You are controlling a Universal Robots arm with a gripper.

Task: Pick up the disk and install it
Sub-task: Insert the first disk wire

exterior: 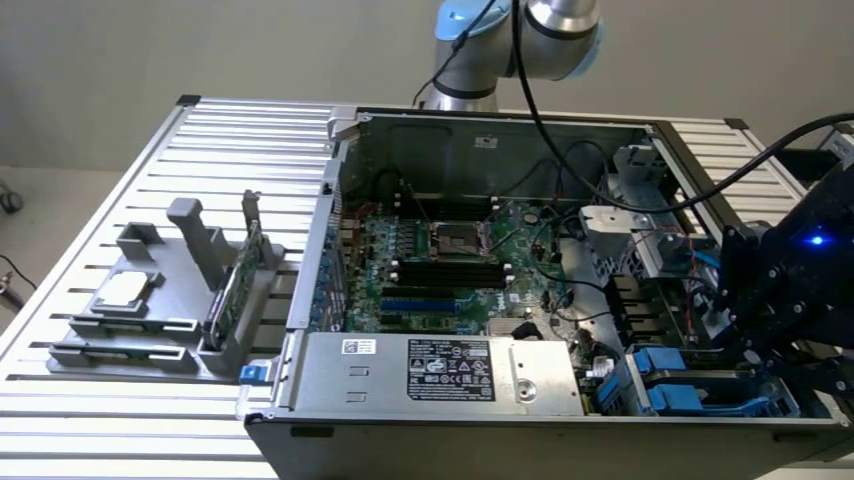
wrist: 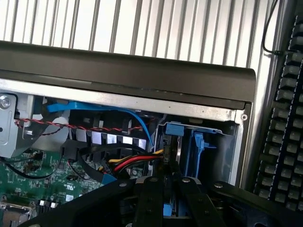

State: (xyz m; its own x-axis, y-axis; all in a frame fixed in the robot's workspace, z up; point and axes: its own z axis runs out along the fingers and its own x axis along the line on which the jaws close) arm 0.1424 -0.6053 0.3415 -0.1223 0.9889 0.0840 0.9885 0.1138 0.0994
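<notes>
Down at the exterior view's right, the pincer (exterior: 787, 345) hung over the open computer case (exterior: 467, 130), just above its blue drive bays. What its fingers gripped I could not tell. The disk (wrist: 171, 142), blue-framed, stood on edge inside the bay, beside red and yellow cables (wrist: 135, 161).

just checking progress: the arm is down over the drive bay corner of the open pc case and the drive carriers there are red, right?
Not quite. The carriers are bright blue, not red, as the exterior view shows. The rest holds: the gripper is down over the drive bay corner of the open PC case.
</notes>
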